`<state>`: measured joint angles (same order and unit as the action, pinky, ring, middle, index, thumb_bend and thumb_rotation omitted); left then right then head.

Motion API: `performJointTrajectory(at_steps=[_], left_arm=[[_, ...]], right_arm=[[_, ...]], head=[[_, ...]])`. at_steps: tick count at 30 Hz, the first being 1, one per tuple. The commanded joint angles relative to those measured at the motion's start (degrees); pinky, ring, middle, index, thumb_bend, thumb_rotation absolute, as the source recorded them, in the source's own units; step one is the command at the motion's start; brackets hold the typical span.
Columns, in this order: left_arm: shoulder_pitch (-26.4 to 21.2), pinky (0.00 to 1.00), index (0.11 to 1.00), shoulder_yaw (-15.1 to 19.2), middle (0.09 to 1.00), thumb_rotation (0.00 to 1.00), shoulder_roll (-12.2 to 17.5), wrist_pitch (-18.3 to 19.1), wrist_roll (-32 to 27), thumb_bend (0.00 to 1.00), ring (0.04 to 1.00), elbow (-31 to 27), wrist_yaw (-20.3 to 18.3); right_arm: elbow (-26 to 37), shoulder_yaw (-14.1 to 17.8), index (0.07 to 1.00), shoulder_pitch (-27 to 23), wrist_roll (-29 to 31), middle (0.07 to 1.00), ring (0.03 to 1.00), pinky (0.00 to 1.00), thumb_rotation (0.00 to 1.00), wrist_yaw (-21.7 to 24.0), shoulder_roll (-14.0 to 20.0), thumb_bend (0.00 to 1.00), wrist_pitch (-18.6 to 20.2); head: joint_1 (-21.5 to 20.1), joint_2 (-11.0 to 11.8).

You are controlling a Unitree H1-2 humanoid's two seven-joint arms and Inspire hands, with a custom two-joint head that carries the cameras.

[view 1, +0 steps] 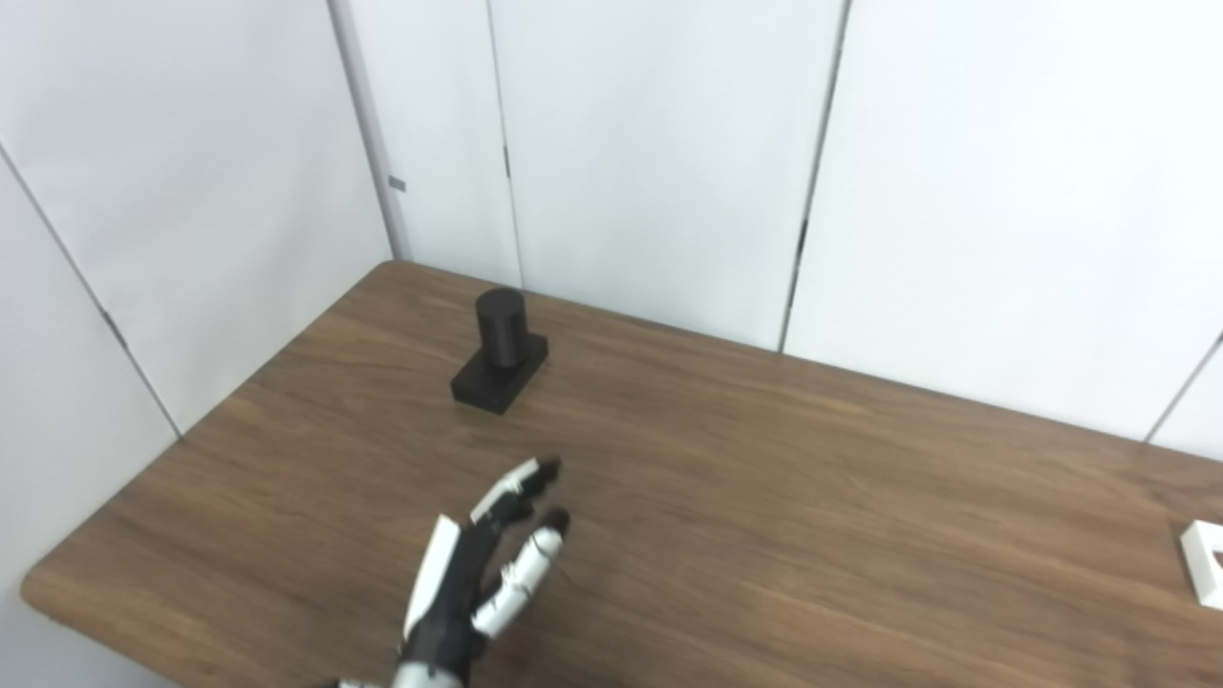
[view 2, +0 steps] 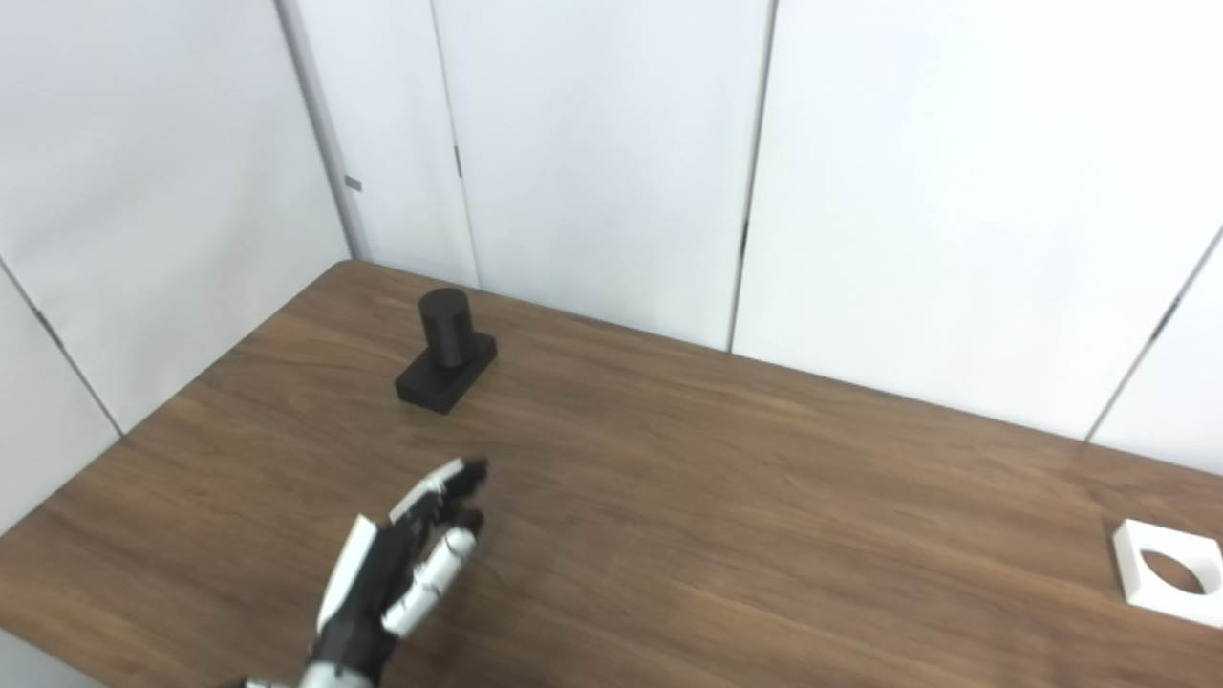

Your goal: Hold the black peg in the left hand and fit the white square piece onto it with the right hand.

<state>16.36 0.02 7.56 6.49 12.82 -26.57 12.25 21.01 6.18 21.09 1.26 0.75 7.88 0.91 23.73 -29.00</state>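
Black peg (view 1: pixel 501 330) stands upright on its rectangular black base (view 1: pixel 497 380) toward the far left part of the counter (view 2: pixel 726 497), close to the rear edge and the white wall panels (view 1: pixel 659 153). Nothing touches it.

Left hand (view 1: pixel 482 573) enters from the lower left and hovers above the counter, near the peg but clearly apart from it. Its fingers (view 1: pixel 527 478) are extended and spread, pointing roughly toward the peg, and they hold nothing.

White square piece (view 2: pixel 1168 571), with a round hole through its middle, lies flat at the far right of the counter, well apart from the peg. In the left eye view it is cut off by the picture's edge.

Right hand is not in view, so its state cannot be reported.

Assessed step: approach to the peg, grasp not yet made.

Risks identified:
- The peg is tall on a fairly small base. A forward push from the extended fingers, before they close, could tip it or slide it toward the rear edge.
- A grasp high on the cylinder would likely cover the length the square piece must slide over, blocking the fit.
- A loose or tilted hold would leave the peg off-axis, and the round hole could bind on its top rim.
- The square piece lies near the right margin of the counter; a clumsy pickup could nudge it off.
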Motion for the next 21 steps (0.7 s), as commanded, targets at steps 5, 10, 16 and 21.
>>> performJointTrajectory(at_steps=[5, 10, 16, 21], left_arm=[[-8.32, 0.84, 0.840, 4.56, 0.858, 0.66, 0.77, 7.21, 6.38, 0.51, 0.851, -4.43, -0.66], [-11.83, 0.82, 0.849, 7.07, 0.872, 0.66, 2.65, 9.86, 7.84, 0.53, 0.864, -2.76, -2.66], [-16.81, 0.78, 0.823, 8.51, 0.847, 0.69, 2.22, 20.12, 21.71, 0.82, 0.832, -1.34, -4.69], [-20.77, 0.80, 0.828, 11.66, 0.859, 0.67, 0.94, 20.41, 32.76, 0.93, 0.867, 2.08, -8.55]], right_arm=[[0.05, -0.72, 0.852, -0.45, -1.08, 0.858, 0.877, 0.87, 1.00, -0.02, -0.52, 0.52, -2.77], [0.29, -1.04, 0.863, -0.36, -0.44, 0.868, 0.884, 0.90, 1.00, -0.06, -0.87, 0.59, -2.24], [1.06, -1.34, 0.877, 0.05, 0.92, 0.881, 0.893, 0.88, 1.00, 0.36, -0.91, 0.64, -1.64], [1.78, -1.64, 0.894, 0.47, 1.38, 0.895, 0.905, 0.89, 1.00, 0.49, -0.86, 0.66, -1.27]], head=[[-0.40, -0.17], [-0.58, -0.26], [-0.76, -0.44], [-1.19, -0.72]])
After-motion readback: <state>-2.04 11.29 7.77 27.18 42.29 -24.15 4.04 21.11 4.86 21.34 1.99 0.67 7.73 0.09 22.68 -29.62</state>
